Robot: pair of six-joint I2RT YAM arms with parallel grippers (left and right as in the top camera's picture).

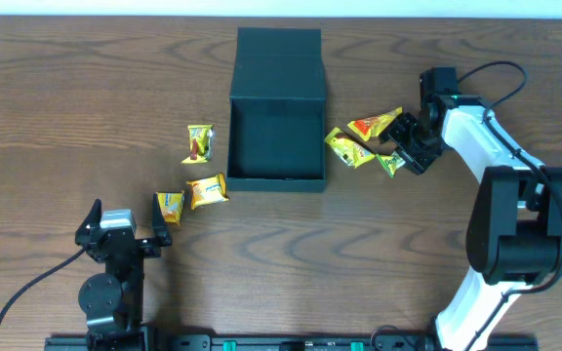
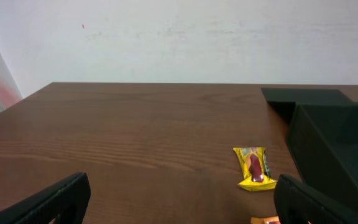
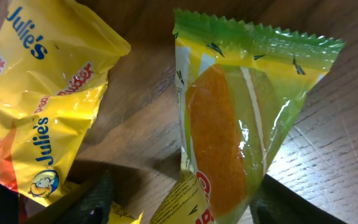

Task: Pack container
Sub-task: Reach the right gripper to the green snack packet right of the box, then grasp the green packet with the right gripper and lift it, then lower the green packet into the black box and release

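**open box mid-table, packets on both flanks**

overhead: the container (image 1: 277, 136) sits at the middle of the wooden table (image 1: 57, 88), toward the far edge. it is a dark teal-green, rigid square box, and its flap lid lies flat on the far side. bare wood runs along its near side. three yellow packets (image 1: 199, 142) lie scattered to its left. an orange packet (image 1: 374, 125), a yellow packet (image 1: 349, 148) and a green packet (image 1: 390, 164) cluster just beside its right wall. the left gripper (image 1: 125, 226) hovers near-left, its jaws spread wide. the right gripper (image 1: 405, 146) is at the right cluster.

left wrist: the container's matte, straight-edged wall rises on the right, and one glossy yellow packet lies near it. smooth wood stretches left to the table's edge.

right wrist: the dark fingers (image 3: 95, 199) stand apart on either side of the crinkled, saw-edged green packet, with a shiny julie's wrapper (image 3: 42, 112) to its left.
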